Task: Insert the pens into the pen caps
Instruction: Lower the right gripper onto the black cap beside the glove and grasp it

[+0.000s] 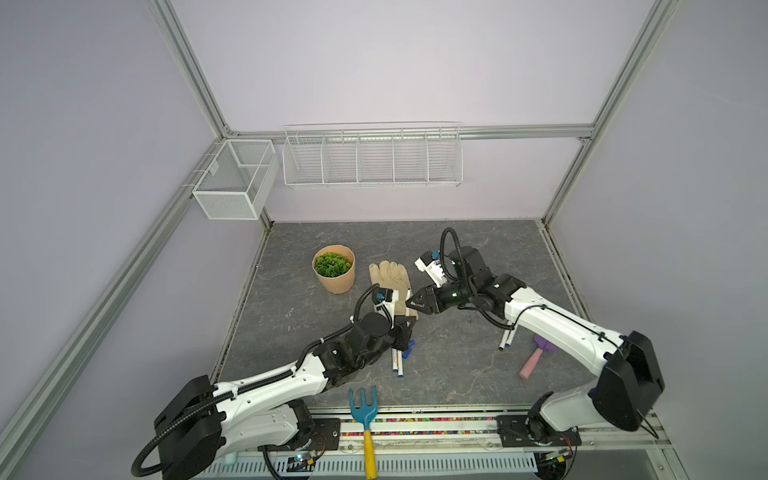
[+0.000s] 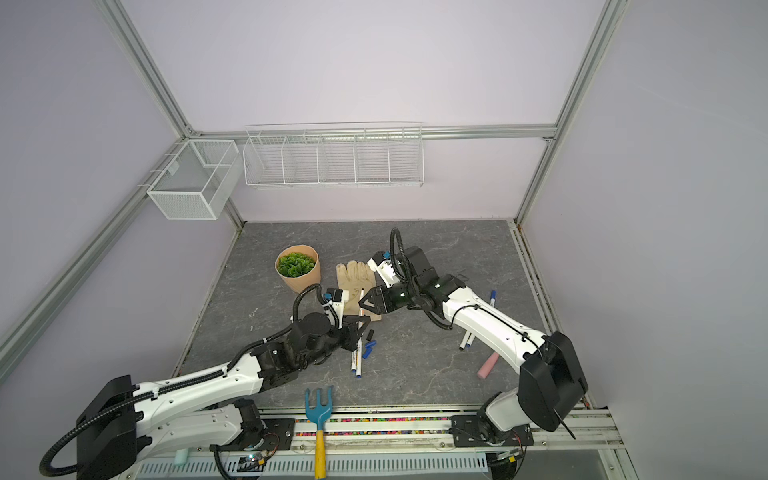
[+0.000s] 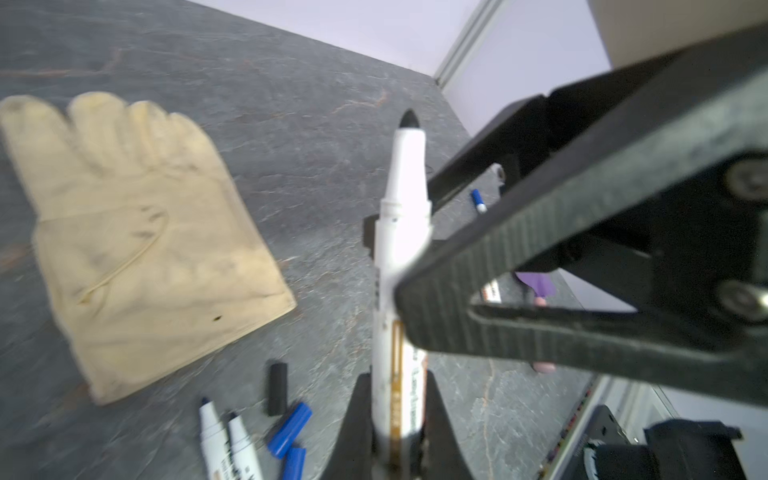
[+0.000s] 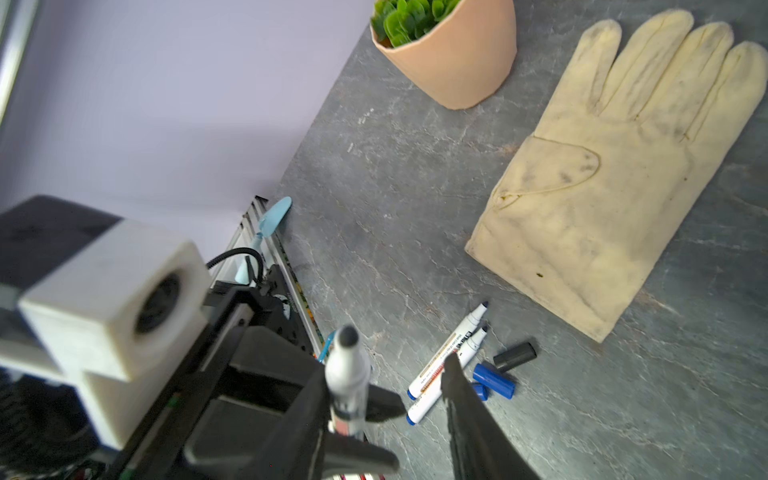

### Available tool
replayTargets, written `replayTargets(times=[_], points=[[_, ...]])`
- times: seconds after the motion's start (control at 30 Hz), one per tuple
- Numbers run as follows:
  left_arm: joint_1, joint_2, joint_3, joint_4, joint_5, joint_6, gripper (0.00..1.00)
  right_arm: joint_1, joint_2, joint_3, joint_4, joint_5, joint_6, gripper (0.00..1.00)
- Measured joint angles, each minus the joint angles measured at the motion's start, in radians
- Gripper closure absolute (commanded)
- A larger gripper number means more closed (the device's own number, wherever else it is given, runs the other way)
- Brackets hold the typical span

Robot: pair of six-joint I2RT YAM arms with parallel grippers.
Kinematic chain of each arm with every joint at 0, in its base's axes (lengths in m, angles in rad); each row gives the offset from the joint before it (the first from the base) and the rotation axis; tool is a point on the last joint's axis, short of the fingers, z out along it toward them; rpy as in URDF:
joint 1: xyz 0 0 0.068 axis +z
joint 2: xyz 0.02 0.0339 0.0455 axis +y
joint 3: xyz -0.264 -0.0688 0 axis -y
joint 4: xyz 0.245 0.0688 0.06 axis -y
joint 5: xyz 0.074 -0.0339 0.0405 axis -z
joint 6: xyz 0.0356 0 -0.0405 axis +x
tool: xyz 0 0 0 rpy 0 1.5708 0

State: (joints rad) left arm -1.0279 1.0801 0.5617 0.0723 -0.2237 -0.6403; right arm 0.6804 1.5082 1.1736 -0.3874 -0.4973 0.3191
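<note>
1. Between the pressed-together fingers of the left hand sits a white pen, pinched by its labelled barrel, its bare black tip pointing away.
2. Just beside that hand, two uncapped pens, blue caps and a black cap lie on the tabletop.
3. The right hand is spread, its fingers flanking the held pen's tip end.
4. Behind the right hand, under its arm, lie two more pens.
</note>
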Motion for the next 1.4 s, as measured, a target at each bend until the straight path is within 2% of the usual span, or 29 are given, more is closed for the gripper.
replayTargets(times=[0.17, 0.37, 0.63, 1.13, 1.4], points=[[0.007, -0.100, -0.036, -0.163, -0.204, -0.118, 1.00, 0.015, 0.185, 0.068, -0.163, 0.133, -0.053, 0.49], [0.007, -0.200, -0.085, -0.259, -0.322, -0.199, 1.00, 0.079, 0.364, 0.170, -0.322, 0.234, -0.090, 0.51], [0.007, -0.244, -0.100, -0.342, -0.364, -0.242, 1.00, 0.107, 0.488, 0.262, -0.424, 0.254, -0.108, 0.52], [0.007, -0.238, -0.100, -0.423, -0.367, -0.272, 1.00, 0.120, 0.601, 0.385, -0.459, 0.245, -0.111, 0.58], [0.007, -0.236, -0.100, -0.440, -0.367, -0.281, 1.00, 0.163, 0.640, 0.449, -0.512, 0.369, -0.105, 0.68]])
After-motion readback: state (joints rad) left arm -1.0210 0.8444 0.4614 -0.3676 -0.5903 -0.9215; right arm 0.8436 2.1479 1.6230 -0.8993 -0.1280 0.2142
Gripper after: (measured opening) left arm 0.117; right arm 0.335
